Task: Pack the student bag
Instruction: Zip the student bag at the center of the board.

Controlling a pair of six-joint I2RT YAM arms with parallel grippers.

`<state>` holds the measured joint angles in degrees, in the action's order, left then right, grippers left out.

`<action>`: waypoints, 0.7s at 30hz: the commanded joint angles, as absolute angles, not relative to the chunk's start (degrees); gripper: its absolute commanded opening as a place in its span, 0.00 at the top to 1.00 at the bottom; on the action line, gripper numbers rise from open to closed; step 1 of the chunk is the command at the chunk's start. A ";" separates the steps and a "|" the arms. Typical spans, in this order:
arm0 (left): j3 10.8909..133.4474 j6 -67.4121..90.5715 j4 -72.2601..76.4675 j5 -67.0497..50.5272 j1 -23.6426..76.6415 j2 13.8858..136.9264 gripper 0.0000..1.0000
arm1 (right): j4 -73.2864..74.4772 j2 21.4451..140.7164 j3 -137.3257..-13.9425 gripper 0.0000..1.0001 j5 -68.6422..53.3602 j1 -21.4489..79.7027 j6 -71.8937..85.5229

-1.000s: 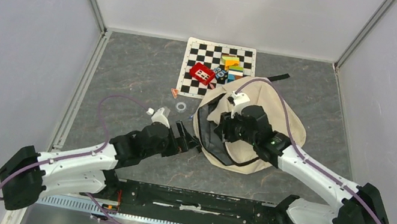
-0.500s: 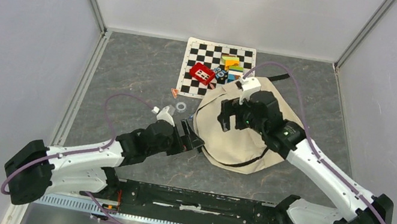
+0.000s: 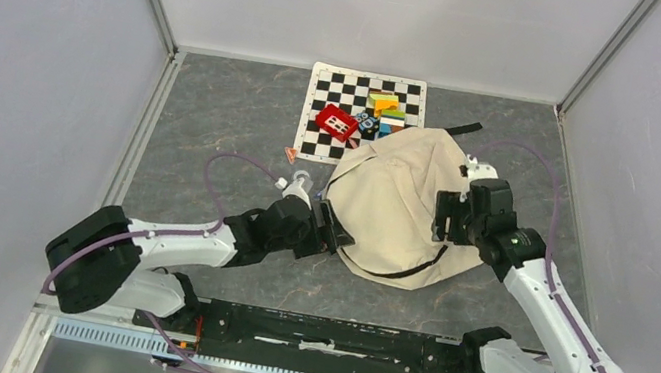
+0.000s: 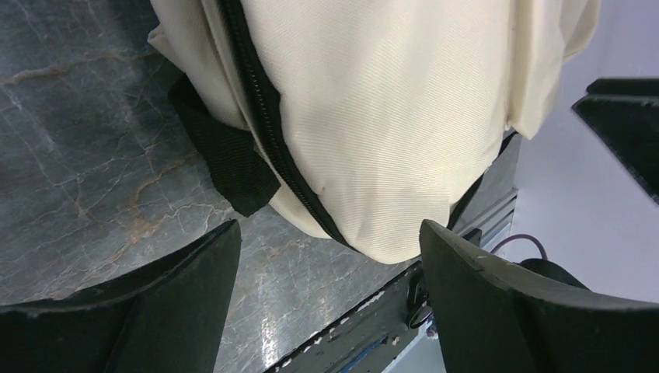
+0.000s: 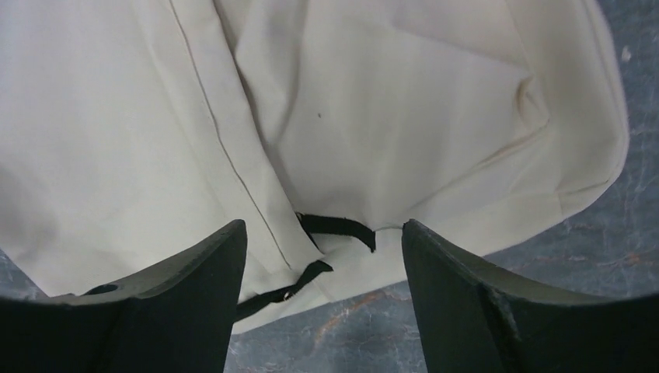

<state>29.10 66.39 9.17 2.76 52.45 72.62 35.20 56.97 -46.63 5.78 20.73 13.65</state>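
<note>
The student bag (image 3: 400,198) is a cream fabric backpack with black zippers and straps. It lies flat and closed over on the grey table, right of centre. My left gripper (image 3: 331,231) is open and empty at the bag's near-left edge. The left wrist view shows the bag's cream side (image 4: 388,116), a black zipper and a black strap tab (image 4: 229,167) just ahead of the jaws. My right gripper (image 3: 448,218) is open and empty above the bag's right part. The right wrist view shows cream fabric (image 5: 350,116) and a thin black strap (image 5: 334,227) below it.
A checkerboard mat (image 3: 359,110) lies at the back, its near-right corner under the bag. On it are a red block (image 3: 336,123) and coloured blocks (image 3: 386,108). A small white ring (image 3: 301,178) and a small orange piece (image 3: 290,153) lie left of the bag. A black rail (image 3: 332,334) runs along the near edge.
The bag's flap has dropped shut, hiding the grey lining. My right gripper has let go and moved right, off the bag's middle. My left gripper has moved right to the bag's edge.
</note>
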 commanded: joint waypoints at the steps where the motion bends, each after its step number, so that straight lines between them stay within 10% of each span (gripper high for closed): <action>1: 30.88 66.50 12.76 1.93 52.08 74.66 0.17 | 35.70 53.87 -42.79 0.25 4.66 19.27 14.93; 21: 34.35 66.23 16.08 -3.03 52.03 84.00 0.55 | 29.47 49.08 -32.35 0.45 0.56 18.75 18.79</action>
<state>32.05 66.41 12.80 -1.43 52.10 83.20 29.95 50.48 -33.50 1.28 19.00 18.00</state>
